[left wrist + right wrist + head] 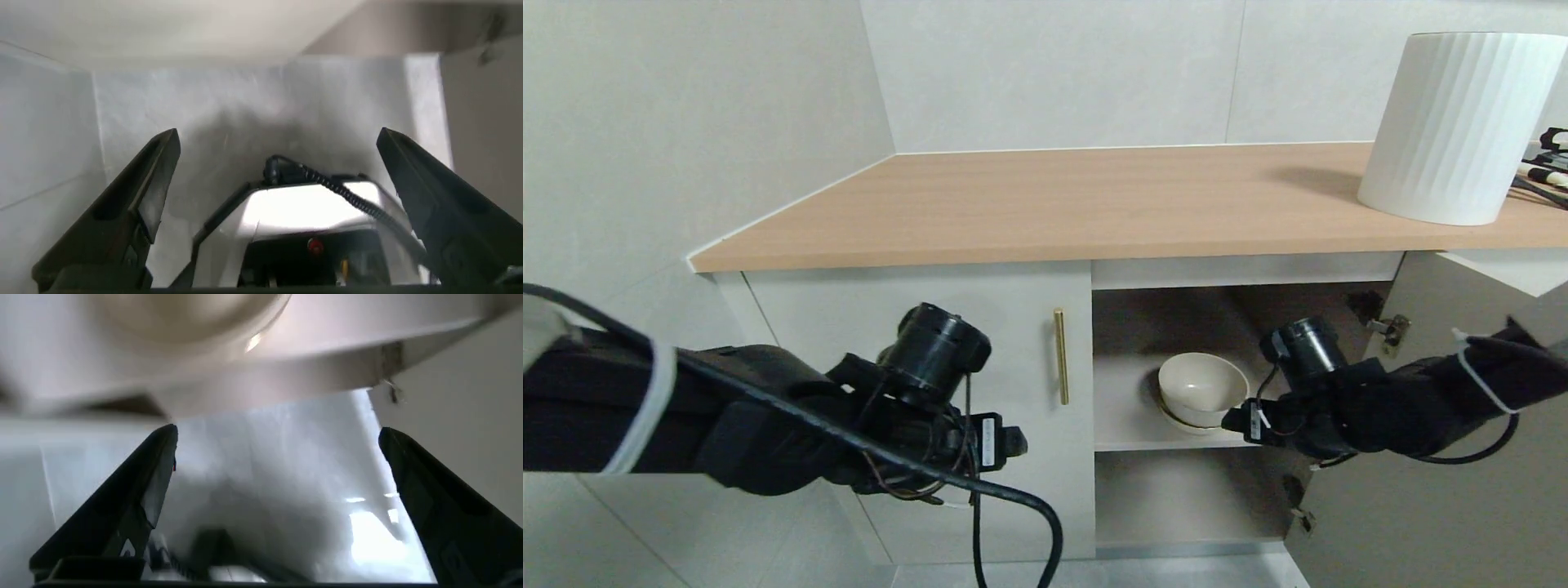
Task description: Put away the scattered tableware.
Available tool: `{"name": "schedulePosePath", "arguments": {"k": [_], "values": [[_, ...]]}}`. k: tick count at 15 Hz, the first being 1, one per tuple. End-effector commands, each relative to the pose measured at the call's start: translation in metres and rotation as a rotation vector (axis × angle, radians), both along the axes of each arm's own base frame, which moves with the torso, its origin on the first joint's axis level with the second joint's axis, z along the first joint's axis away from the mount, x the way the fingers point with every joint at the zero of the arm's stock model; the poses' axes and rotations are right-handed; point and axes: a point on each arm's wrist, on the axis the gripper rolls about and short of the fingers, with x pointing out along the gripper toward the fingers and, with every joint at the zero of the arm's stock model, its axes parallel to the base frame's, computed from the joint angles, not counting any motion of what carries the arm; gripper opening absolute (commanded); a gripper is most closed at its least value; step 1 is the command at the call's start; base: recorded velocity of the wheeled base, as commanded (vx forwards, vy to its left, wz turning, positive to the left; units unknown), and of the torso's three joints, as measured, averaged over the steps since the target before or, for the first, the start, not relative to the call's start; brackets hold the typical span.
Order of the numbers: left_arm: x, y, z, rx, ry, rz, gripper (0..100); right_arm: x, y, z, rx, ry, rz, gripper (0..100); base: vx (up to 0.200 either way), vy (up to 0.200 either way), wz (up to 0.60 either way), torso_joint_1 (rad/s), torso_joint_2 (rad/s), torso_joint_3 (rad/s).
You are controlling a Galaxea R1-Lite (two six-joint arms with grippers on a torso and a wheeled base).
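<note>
A cream bowl (1202,388) sits on a small plate (1174,417) on the middle shelf (1127,433) of the open cabinet below the counter. In the right wrist view the bowl (188,318) shows above the shelf's front edge. My right gripper (1240,422) (278,506) is at the shelf's front edge, just right of the bowl, open and holding nothing. My left gripper (1005,443) (282,212) hangs in front of the closed left door, open and holding nothing, with the floor beyond its fingers (139,220).
The closed left door carries a gold bar handle (1059,355). The right door (1429,425) stands swung open behind my right arm. A wooden countertop (1054,204) holds a tall white ribbed cylinder (1454,122) and some cables (1543,173) at far right.
</note>
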Motion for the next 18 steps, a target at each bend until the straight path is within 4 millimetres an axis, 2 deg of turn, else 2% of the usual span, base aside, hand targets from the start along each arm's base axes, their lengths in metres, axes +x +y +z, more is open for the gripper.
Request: {"name": "schedulePosePath", "arguments": {"k": [1, 2, 4, 5, 7, 12, 16, 18], "values": [[-0.037, 0.042, 0.053, -0.07, -0.157, 0.043, 100, -0.051, -0.013, 0.062, 0.044, -0.132, 0.052, 100, 0.0, 0.0, 0.0, 0.0, 0.0, 0.0], [-0.05, 0.049, 0.064, -0.086, -0.185, 0.045, 100, -0.064, -0.019, 0.073, 0.05, -0.148, 0.052, 100, 0.0, 0.0, 0.0, 0.0, 0.0, 0.0], [-0.079, 0.066, 0.082, -0.107, -0.22, 0.041, 100, -0.102, -0.028, 0.095, 0.057, -0.125, 0.094, 100, 0.0, 0.0, 0.0, 0.0, 0.0, 0.0], [-0.088, 0.071, 0.086, -0.114, -0.233, 0.04, 100, -0.119, -0.032, 0.104, 0.077, -0.106, 0.133, 100, 0.0, 0.0, 0.0, 0.0, 0.0, 0.0], [-0.098, 0.077, 0.086, -0.107, -0.251, 0.027, 100, -0.139, -0.04, 0.113, 0.123, -0.069, 0.188, 100, 0.0, 0.0, 0.0, 0.0, 0.0, 0.0], [-0.1, 0.078, 0.08, -0.081, -0.239, 0.005, 100, -0.143, -0.042, 0.103, 0.109, -0.031, 0.189, 100, 0.0, 0.0, 0.0, 0.0, 0.0, 0.0], [-0.089, 0.071, 0.062, -0.036, -0.164, 0.002, 100, -0.142, -0.041, 0.101, 0.104, -0.02, 0.193, 100, -0.2, 0.0, 0.0, 0.007, 0.0, -0.001], [-0.088, 0.07, 0.06, -0.032, -0.154, -0.001, 100, -0.144, -0.039, 0.1, 0.099, -0.017, 0.202, 100, -0.2, 0.0, 0.0, 0.0, 0.0, -0.002]]}}
